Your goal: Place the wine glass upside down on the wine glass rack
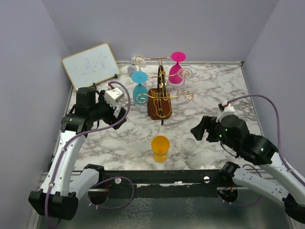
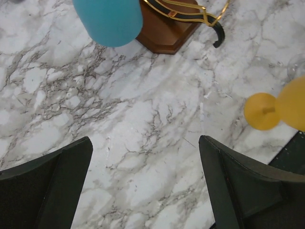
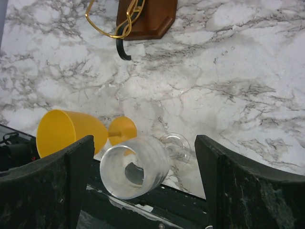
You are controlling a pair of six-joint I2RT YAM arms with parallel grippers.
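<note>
The wine glass rack (image 1: 160, 88) is a gold wire stand on a brown wooden base (image 1: 159, 109) at mid-table. A blue glass (image 1: 139, 87) and a pink glass (image 1: 177, 67) hang upside down on it. A clear wine glass (image 1: 189, 145) and a yellow glass (image 1: 160, 147) stand upright near the front edge. My right gripper (image 1: 198, 130) is open just right of the clear glass (image 3: 136, 167), which shows between its fingers (image 3: 57, 176) in the right wrist view. My left gripper (image 1: 119, 116) is open and empty over bare marble, left of the rack; its view shows the blue glass (image 2: 108, 19) and base (image 2: 167, 36).
A small whiteboard (image 1: 90, 64) leans at the back left. Two clear glasses (image 1: 138, 60) sit at the rack's far arms. Purple walls close in the table on three sides. The black front rail (image 1: 162, 177) runs just in front of the yellow glass (image 3: 66, 131).
</note>
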